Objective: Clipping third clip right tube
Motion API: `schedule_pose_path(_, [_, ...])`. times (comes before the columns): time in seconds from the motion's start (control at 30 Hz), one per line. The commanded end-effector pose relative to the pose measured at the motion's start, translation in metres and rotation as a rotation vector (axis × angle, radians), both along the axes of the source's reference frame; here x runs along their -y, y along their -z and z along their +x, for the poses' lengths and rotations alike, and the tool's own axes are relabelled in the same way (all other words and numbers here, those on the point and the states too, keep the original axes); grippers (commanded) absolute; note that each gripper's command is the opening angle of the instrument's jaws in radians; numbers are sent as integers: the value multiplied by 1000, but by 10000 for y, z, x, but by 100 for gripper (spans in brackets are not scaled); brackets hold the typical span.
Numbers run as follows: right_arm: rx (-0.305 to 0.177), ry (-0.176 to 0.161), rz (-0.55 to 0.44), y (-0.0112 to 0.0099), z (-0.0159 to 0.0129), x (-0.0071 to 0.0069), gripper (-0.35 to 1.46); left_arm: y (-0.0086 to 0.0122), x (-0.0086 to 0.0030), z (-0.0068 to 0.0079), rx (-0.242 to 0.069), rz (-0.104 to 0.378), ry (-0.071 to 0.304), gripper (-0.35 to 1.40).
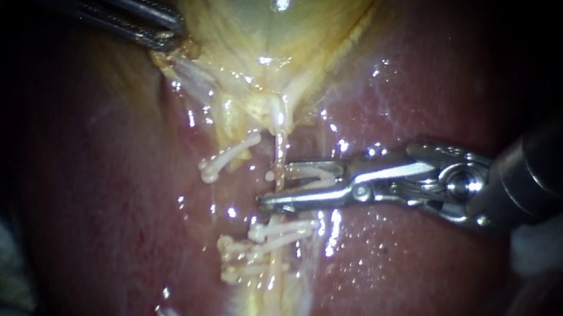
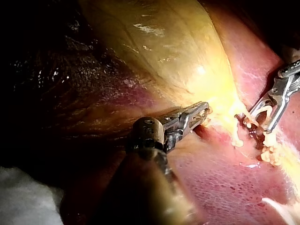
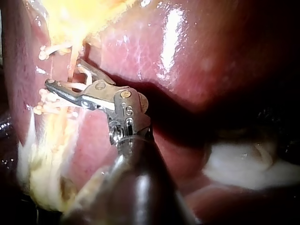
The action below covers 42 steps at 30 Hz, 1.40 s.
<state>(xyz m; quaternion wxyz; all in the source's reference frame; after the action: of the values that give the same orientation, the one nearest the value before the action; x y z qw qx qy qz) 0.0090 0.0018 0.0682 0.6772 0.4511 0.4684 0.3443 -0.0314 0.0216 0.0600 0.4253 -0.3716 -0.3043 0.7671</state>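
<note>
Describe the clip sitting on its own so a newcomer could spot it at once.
Follow the yellow gallbladder down to where it narrows over the red liver. Left of the thin tube that the right instrument, holding a loaded clip, straddles, a lone white clip lies slanted. Unlike the stacked clips farther down, it stands alone, touched by neither instrument.

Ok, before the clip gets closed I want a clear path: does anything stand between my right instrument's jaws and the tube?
Nothing visible: the right instrument, an open clip in its jaws, straddles the tube.
</note>
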Motion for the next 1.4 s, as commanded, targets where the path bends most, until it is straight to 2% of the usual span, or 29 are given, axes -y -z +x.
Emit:
schedule_pose_path(0.03, [-5, -5, 5, -1, 1, 0, 45, 0, 0, 0, 0, 0, 0, -35])
schedule_pose_path(0.33, [-57, -59, 82, -15, 12, 6, 47, 0, 0, 0, 0, 0, 0, -35])
schedule_pose_path(0.47, [-102, -85, 99, -18, 18, 9, 47, 0, 0, -1, 0, 0, 0, -35])
schedule_pose_path(0.7, [-194, -124, 126, -9, 21, 10, 46, 0, 0, -1, 0, 0, 1, -35])
schedule_pose_path(0.93, [-250, -153, 146, 8, 25, 3, 45, 0, 0, -1, 0, 0, 1, -35])
schedule_pose_path(1.13, [-233, -192, 160, 24, 26, -9, 44, 0, 0, -1, 0, 0, 1, -35])
schedule_pose_path(1.4, [-233, -196, 162, 27, 30, -12, 39, 0, 0, -1, 0, 0, 1, -35])
